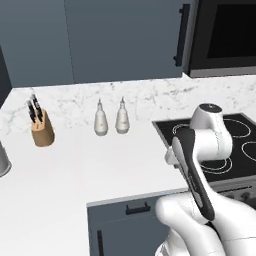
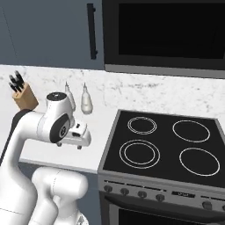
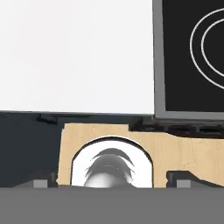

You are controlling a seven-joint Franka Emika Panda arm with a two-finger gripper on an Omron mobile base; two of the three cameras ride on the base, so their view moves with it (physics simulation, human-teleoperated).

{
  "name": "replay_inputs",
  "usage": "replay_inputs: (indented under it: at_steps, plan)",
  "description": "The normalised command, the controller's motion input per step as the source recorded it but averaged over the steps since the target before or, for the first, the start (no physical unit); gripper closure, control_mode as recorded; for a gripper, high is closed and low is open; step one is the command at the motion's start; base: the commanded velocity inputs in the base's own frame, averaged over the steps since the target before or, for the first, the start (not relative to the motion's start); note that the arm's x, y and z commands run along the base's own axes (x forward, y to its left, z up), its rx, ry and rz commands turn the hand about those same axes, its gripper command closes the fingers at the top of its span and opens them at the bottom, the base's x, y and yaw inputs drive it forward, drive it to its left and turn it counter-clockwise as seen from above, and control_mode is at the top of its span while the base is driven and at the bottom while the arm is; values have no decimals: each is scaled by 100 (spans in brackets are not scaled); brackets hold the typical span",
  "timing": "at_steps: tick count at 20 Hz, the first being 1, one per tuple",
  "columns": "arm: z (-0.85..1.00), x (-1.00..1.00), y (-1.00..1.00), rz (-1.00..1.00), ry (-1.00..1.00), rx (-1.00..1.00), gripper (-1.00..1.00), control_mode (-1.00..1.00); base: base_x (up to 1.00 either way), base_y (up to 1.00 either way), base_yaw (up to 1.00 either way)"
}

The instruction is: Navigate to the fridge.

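The fridge is out of view. My arm is folded in front of the white marble counter, beside the black cooktop. The hand hangs over the counter's front edge and points down. In the hand view my gripper is open: its two dark fingertips stand far apart with nothing between them. Below them lie the counter edge, the stove's front and wooden floor.
A knife block and two pale bottles stand at the back of the counter. The black microwave hangs above the cooktop, with dark blue-grey cabinets to its left. A grey pot sits at the far left.
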Motion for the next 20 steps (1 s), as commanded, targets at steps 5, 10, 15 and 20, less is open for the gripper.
replay_inputs:
  at_steps: [5, 10, 15, 20]
  plan:
    - [0, 0, 0, 0, 0, 0, -100, 100, -56, -74, -27]
    - [0, 0, 0, 0, 0, 0, -100, 100, -33, -98, -39]
    - [0, 0, 0, 0, 0, 0, -100, 100, -8, -83, -50]
    - [0, 0, 0, 0, 0, 0, -100, 100, 0, -61, -58]
